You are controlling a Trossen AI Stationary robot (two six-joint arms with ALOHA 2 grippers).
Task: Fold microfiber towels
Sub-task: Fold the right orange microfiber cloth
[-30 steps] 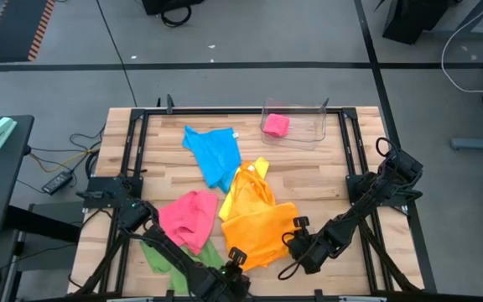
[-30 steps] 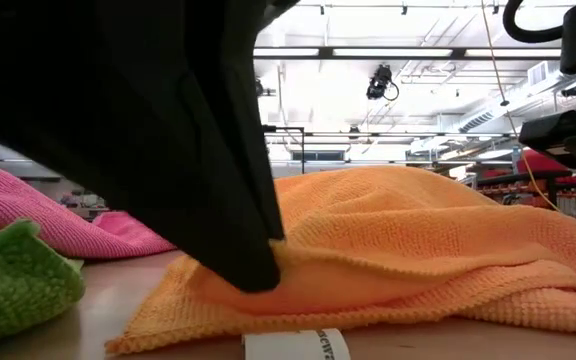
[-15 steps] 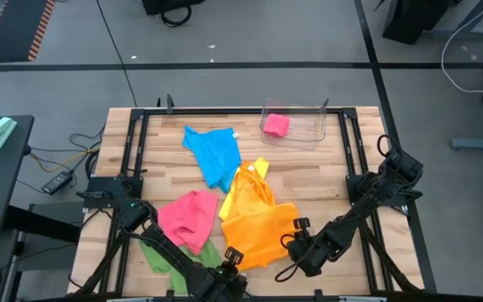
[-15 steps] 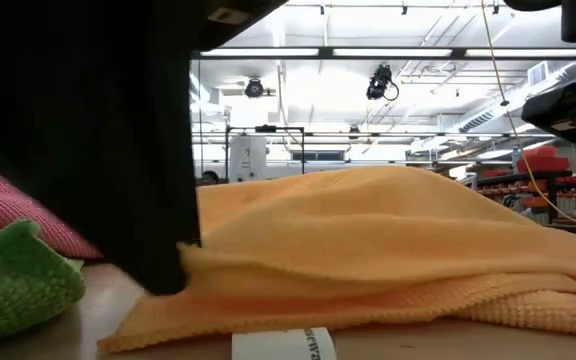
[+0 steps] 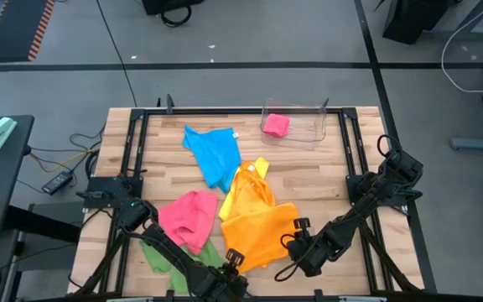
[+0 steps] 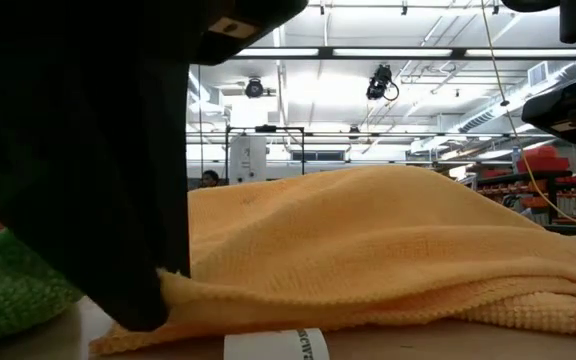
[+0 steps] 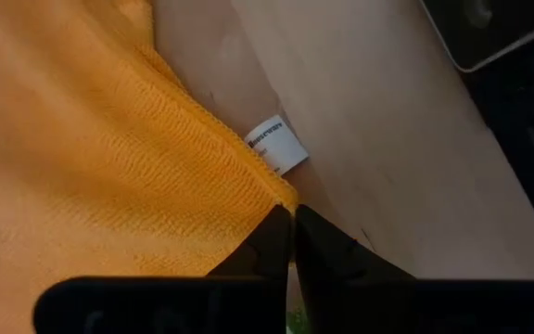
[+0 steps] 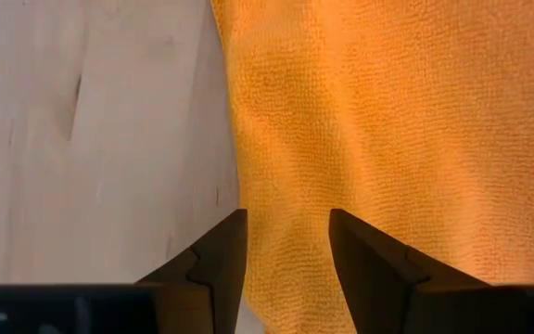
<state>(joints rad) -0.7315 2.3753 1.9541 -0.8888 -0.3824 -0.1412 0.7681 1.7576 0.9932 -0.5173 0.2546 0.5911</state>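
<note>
**Orange towel pinched at near corner**

Orange towel (image 5: 258,233) lies on the surface's (image 5: 325,180) near edge. Left hand (image 7: 292,220), fingers pressed together, pinches its corner beside the white tag (image 7: 277,145). Right hand (image 8: 286,232) stands spread over its other edge. Left arm hides most of the green towel (image 6: 8,290).

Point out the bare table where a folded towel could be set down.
Bare wood lies right of the orange microfiber towel, below the clear plastic bin, and left of the blue microfiber towel. The front-left, around the pink microfiber towel, is crowded.
</note>
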